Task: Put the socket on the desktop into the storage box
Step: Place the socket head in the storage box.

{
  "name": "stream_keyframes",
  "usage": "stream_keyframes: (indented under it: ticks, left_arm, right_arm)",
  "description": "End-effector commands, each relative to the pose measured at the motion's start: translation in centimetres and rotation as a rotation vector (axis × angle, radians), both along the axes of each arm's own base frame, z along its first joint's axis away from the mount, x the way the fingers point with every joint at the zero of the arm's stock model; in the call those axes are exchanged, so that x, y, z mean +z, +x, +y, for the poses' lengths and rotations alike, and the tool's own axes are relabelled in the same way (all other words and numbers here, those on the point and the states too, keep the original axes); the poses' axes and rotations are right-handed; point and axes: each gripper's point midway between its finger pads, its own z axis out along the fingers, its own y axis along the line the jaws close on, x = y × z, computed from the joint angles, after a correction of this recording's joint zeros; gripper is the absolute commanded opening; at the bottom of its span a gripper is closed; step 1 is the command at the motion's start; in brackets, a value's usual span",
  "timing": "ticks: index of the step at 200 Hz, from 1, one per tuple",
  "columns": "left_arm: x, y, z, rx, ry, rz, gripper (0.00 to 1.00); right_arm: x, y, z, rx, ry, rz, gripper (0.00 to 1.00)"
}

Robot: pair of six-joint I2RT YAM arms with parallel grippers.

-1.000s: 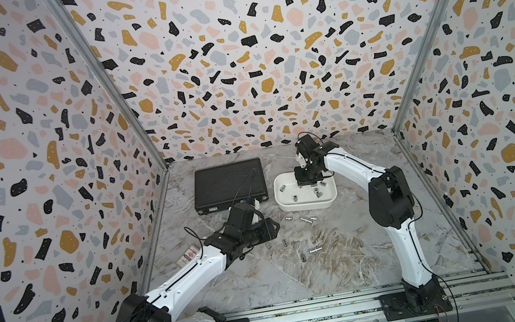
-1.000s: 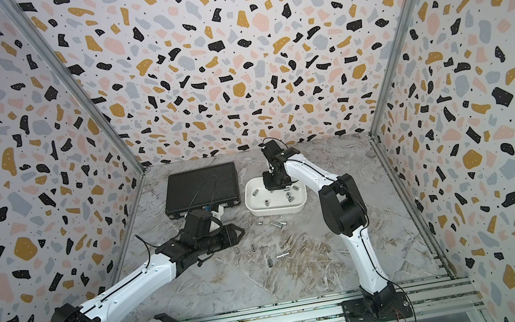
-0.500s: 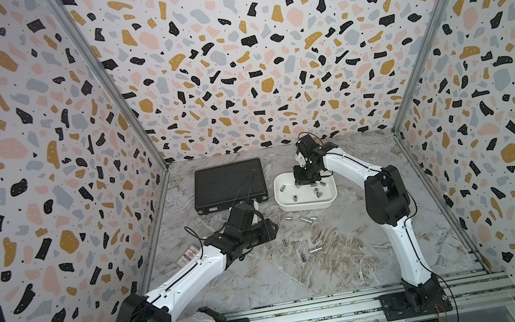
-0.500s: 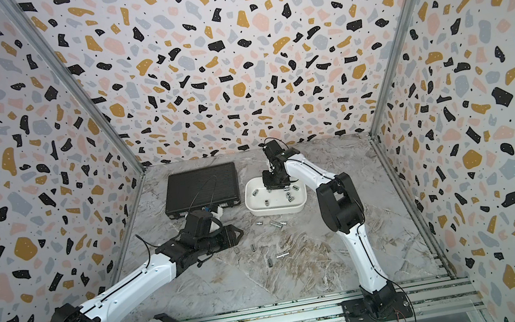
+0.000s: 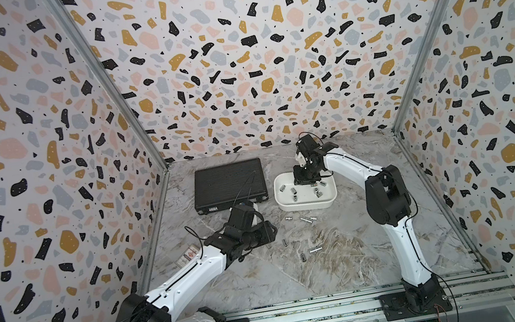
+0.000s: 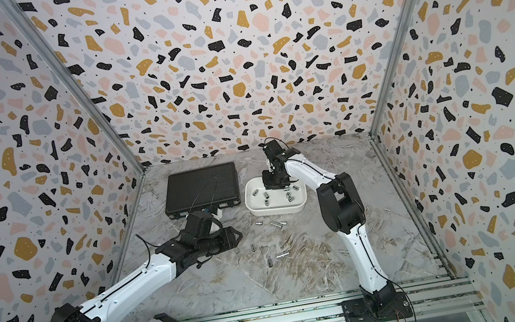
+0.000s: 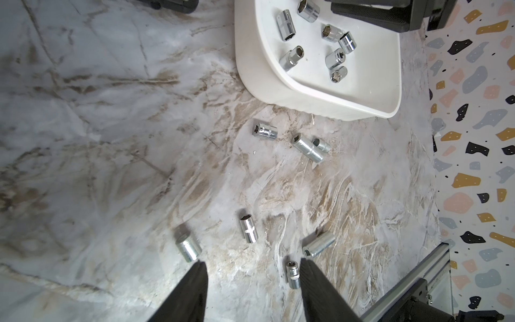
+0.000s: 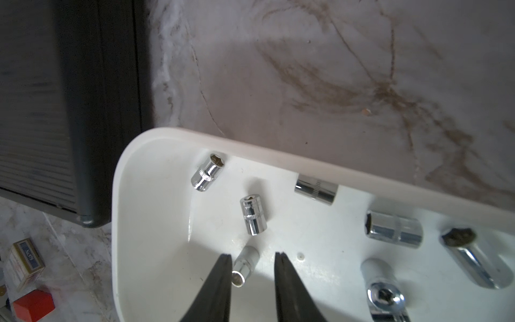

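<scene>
The white storage box (image 5: 305, 206) (image 6: 276, 212) stands on the marble desktop (image 5: 336, 272) with several chrome sockets lying in it. My right gripper (image 5: 306, 178) (image 8: 253, 255) reaches down into the box, open. One small socket (image 8: 246, 264) lies on the box floor between its fingers, close to one finger and apart from the other. My left gripper (image 5: 269, 233) (image 7: 252, 261) hovers open above the desktop with nothing held. Loose sockets lie near its fingertips: one (image 7: 188, 247) beside one finger, another (image 7: 293, 274) beside the other, a third (image 7: 249, 228) ahead.
More sockets (image 5: 307, 219) (image 7: 307, 147) lie on the desktop in front of the box. A black ribbed case (image 5: 229, 187) sits to the left of the box. A small cardboard box (image 8: 25, 262) and a red block (image 8: 33, 305) lie near the case. Patterned walls enclose three sides.
The right gripper's jaws have parted and let a socket go onto the floor of the storage box. The left arm has stayed where it was.
</scene>
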Motion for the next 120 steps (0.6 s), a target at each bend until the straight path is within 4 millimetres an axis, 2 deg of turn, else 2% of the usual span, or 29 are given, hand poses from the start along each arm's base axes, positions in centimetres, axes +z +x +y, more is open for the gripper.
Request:
stream_keyframes:
  ticks: [1,72,120]
  left_arm:
    - [1.0,0.4,0.1,0.008,0.009,-0.022,0.57]
    - [0.7,0.0,0.6,0.016,0.04,0.012,0.57]
    - [0.0,-0.6,1.8,0.044,0.097,0.052,0.57]
  right_arm:
    - [4.7,-0.8,-0.2,0.004,0.05,-0.063,0.32]
    - [6.7,-5.2,-1.9,0.026,0.072,-0.067,0.37]
    - [7.2,-9.7,-3.0,0.075,0.107,-0.066,0.39]
